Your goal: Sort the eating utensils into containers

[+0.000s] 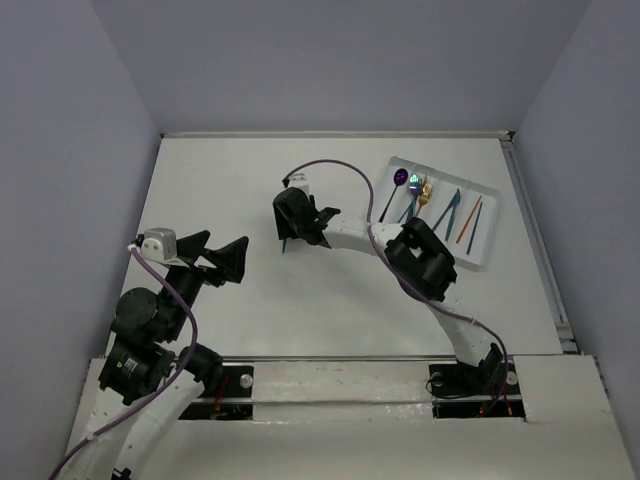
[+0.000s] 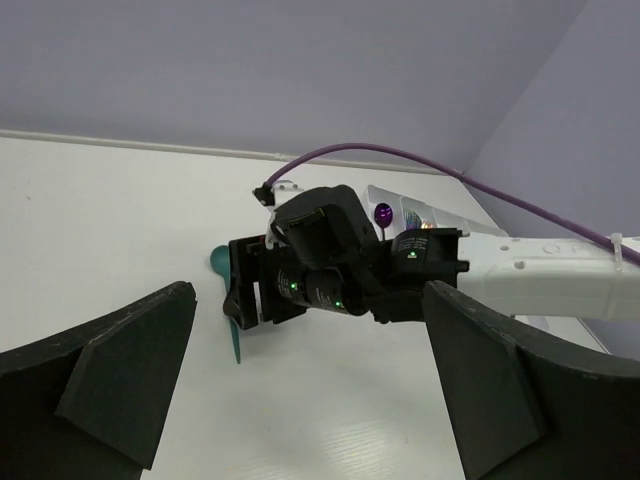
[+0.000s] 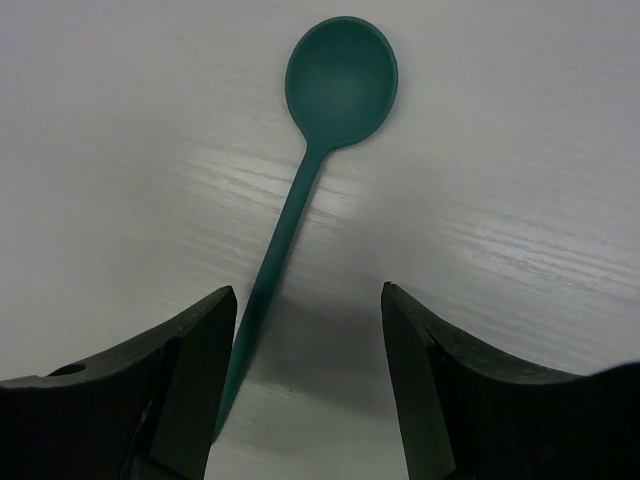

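A teal spoon (image 3: 340,80) lies on the white table, bowl away from my right wrist camera. My right gripper (image 3: 308,297) is open just above it, and the handle runs close along the inner side of its left finger (image 3: 190,370). From above, the right gripper (image 1: 293,222) hides most of the spoon (image 1: 284,247). In the left wrist view the spoon (image 2: 222,263) shows under the right gripper (image 2: 250,300). My left gripper (image 1: 225,246) is open and empty, to the left of the spoon. The white divided tray (image 1: 486,246) at the far right holds several utensils (image 1: 452,208).
A purple cable (image 1: 340,168) arcs from the right wrist over the table toward the tray. The right arm's forearm (image 1: 425,262) lies across the table between the spoon and the tray. Grey walls close in the table's left, back and right sides.
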Controlling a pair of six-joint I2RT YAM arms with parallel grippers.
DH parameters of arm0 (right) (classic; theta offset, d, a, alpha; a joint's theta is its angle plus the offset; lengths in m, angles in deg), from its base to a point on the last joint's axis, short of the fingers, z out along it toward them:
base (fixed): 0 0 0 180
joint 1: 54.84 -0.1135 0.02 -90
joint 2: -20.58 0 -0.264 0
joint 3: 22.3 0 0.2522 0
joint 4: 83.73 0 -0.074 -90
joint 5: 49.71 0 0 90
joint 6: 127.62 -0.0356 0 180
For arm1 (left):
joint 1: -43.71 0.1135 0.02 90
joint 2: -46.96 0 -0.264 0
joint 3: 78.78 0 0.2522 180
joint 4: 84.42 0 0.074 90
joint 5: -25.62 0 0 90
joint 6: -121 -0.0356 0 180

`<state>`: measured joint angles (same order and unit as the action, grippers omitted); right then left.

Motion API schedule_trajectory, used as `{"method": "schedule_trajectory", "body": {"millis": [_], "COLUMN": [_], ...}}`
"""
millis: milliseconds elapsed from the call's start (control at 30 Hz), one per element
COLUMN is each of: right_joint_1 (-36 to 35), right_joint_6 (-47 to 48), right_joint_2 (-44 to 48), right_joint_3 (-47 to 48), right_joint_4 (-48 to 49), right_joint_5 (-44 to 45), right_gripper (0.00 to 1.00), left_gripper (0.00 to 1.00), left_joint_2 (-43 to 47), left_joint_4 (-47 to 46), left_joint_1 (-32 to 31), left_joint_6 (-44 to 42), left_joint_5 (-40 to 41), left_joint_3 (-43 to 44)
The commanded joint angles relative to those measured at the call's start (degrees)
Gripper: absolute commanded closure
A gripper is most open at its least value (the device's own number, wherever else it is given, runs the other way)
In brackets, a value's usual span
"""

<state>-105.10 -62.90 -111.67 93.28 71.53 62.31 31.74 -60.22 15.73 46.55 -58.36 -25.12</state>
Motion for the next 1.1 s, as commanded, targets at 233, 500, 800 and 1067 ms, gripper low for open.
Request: {"method": "schedule_trajectory", "body": {"millis": [233,500,800,1067], "right_joint_1": [0.1,0.1,3.8,13.5], "right_joint_6": [1.0,0.7,-1.2,-2.6], "right_joint_2": [-9.0,-7.6,5.4,28.7], "right_joint_3": [14.1,9.7,-5.6,-26.7], "right_joint_4": [-8.4,-9.3,3.2,17.7], "right_joint_5": [2.4,6.8,5.3,1.4], "right_gripper": [0.48,0.83,1.00,1.00], "left_gripper": [0.01,0.01,0.01,0.01], "left_joint_2": [0.1,0.0,-0.2,-0.4], "left_joint_4": [-3.1,-3.1,-3.1,-3.5], "left_joint_1": [0.3,0.3,0.3,0.3], "left_joint_6": [-0.3,-0.3,-0.3,-0.4], "left_joint_5": [-1.2,-1.3,-1.2,-1.7], "left_joint_3": [0.7,0.7,0.7,0.6]}}
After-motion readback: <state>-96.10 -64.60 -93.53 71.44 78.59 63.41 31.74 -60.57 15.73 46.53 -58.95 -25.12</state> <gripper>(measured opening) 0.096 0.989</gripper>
